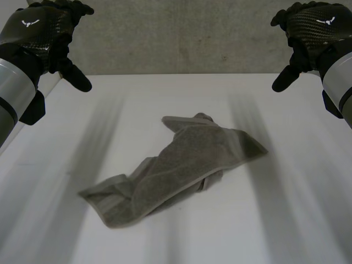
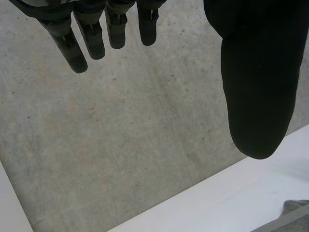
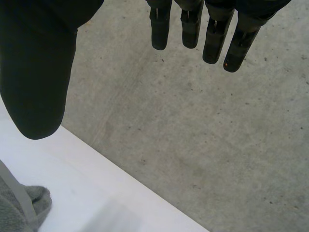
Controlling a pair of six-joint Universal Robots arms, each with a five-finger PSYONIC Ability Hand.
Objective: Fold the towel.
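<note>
The towel (image 1: 181, 165) lay crumpled near the middle of the white table (image 1: 297, 225). It was a grey cloth bunched along a slant from the near left to the far right. One layer was doubled loosely over another, a hemmed border ran along its near edge, and a small fold stood up at the far end. It was not squared into a neat fold. Both hands were well apart from it. The left hand (image 1: 41, 33) was held at the far left of the table, back uppermost, with its thumb pointing down and inward. In the left wrist view its fingers (image 2: 91, 34) hung straight and slightly spread, the thumb stood wide of them, and the hand was empty. The right hand (image 1: 313, 27) was held at the far right in a matching pose, its thumb also angled down and inward. In the right wrist view its fingers (image 3: 212, 38) were likewise straight, wide of the thumb, and holding nothing. Each wrist view caught a small part of the towel lying on the table, on the thumb side of the hand and clear of it. A grey concrete wall (image 1: 181, 38) stood beyond the table's far edge.
</note>
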